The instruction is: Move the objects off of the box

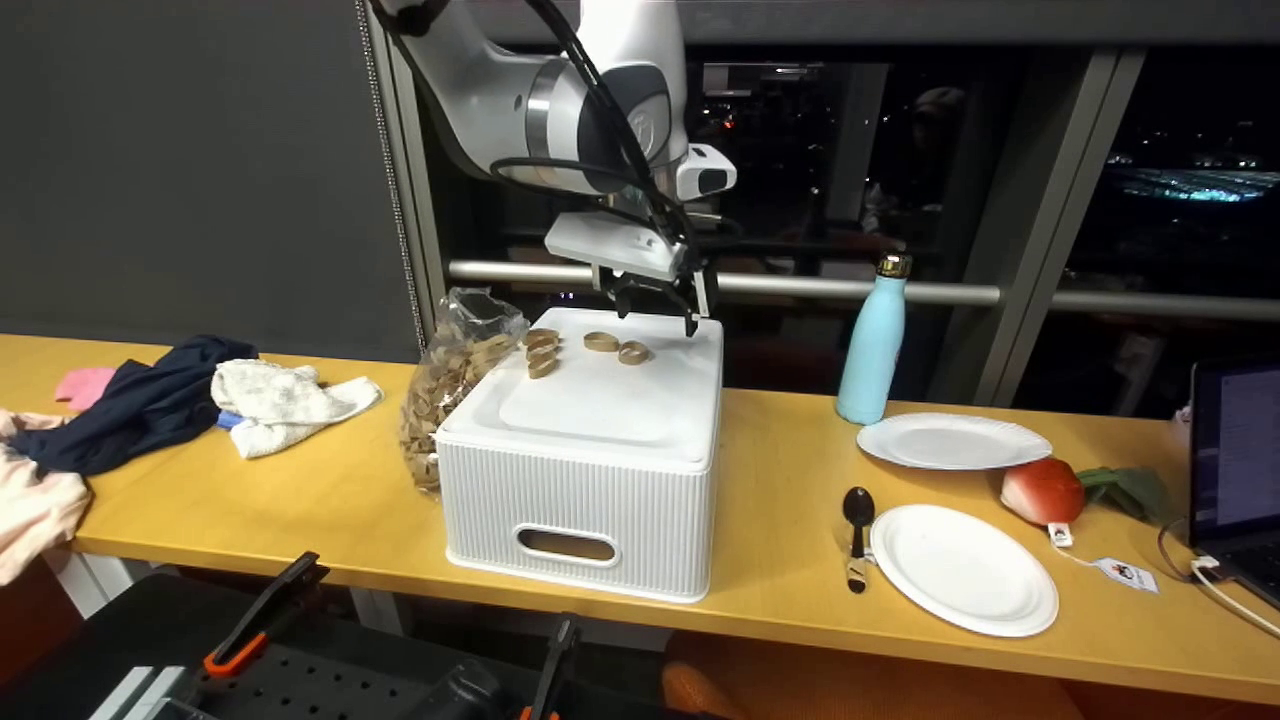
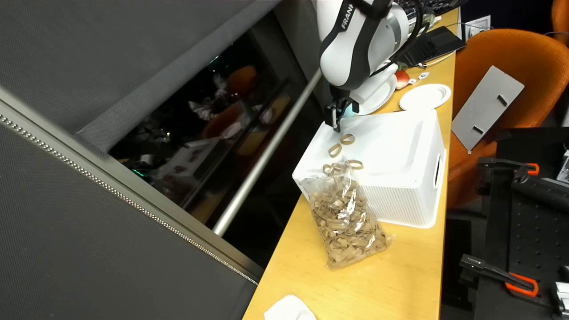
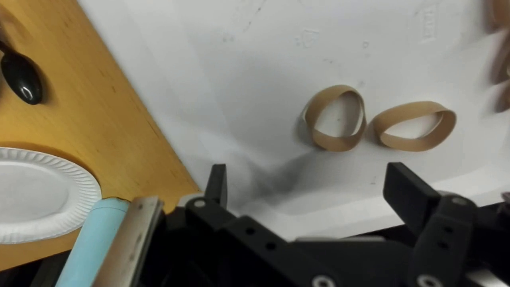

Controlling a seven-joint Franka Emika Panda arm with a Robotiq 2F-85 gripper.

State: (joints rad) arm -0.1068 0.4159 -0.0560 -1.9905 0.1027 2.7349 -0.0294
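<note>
Thin brown rings (image 3: 336, 142) are lying on top of a white plastic box (image 1: 560, 490), its ribbed walls rising from a wood-grained yellow surface (image 1: 780, 480) and one end showing an oblong handle slot. At the opposite end of the box, the black jaws of a robot arm (image 1: 655, 120) are standing wide apart near two of the rings. Just beside the box, a clear, glossy plastic bag (image 1: 482, 312) is bulging with more brown rings. Across the box from the bag, a black spoon (image 1: 858, 507) is lying beside a round white plate (image 1: 965, 570), while a blue bottle (image 1: 872, 350) with a shiny gold cap is standing near a second plate (image 1: 955, 441), its rim fluted.
</note>
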